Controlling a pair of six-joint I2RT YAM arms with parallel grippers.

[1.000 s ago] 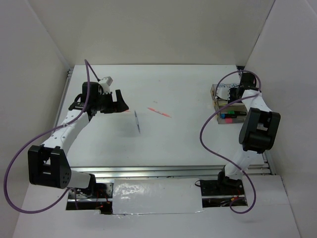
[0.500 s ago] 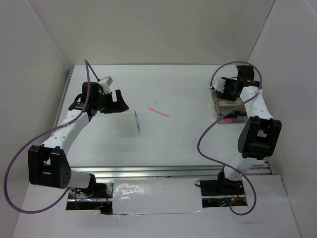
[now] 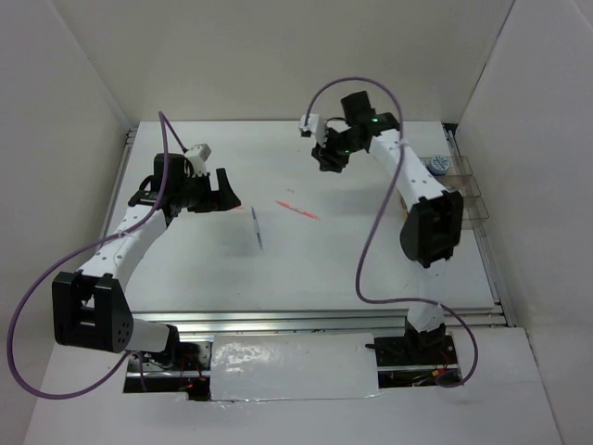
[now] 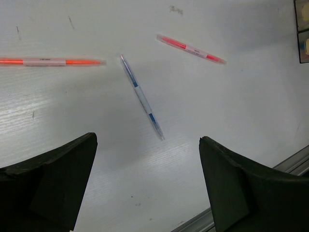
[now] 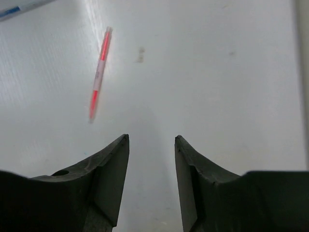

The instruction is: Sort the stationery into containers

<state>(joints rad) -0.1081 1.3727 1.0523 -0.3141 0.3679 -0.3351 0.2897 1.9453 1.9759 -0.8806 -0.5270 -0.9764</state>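
A thin silver pen point(image 3: 257, 226) lies left of centre on the white table, and a thin orange stick point(image 3: 298, 209) lies to its right. My left gripper point(image 3: 231, 197) is open and empty, hovering just left of the pen. In the left wrist view point(image 4: 147, 137) I see the pen point(image 4: 141, 96) and two orange sticks point(image 4: 190, 49) point(image 4: 50, 62). My right gripper point(image 3: 322, 159) is open and empty above the back middle of the table. Its wrist view point(image 5: 152, 140) shows an orange stick point(image 5: 99, 72) ahead to the left. The clear organiser tray point(image 3: 471, 197) stands at the right edge, holding a tape roll point(image 3: 435, 165).
The right arm's forearm point(image 3: 430, 222) covers part of the tray, so the highlighters are hidden. White walls close in the left, back and right sides. A metal rail point(image 3: 315, 320) runs along the near edge.
My right gripper has left the tray and swung left to the back middle of the table. The left arm, pen and stick have not moved.
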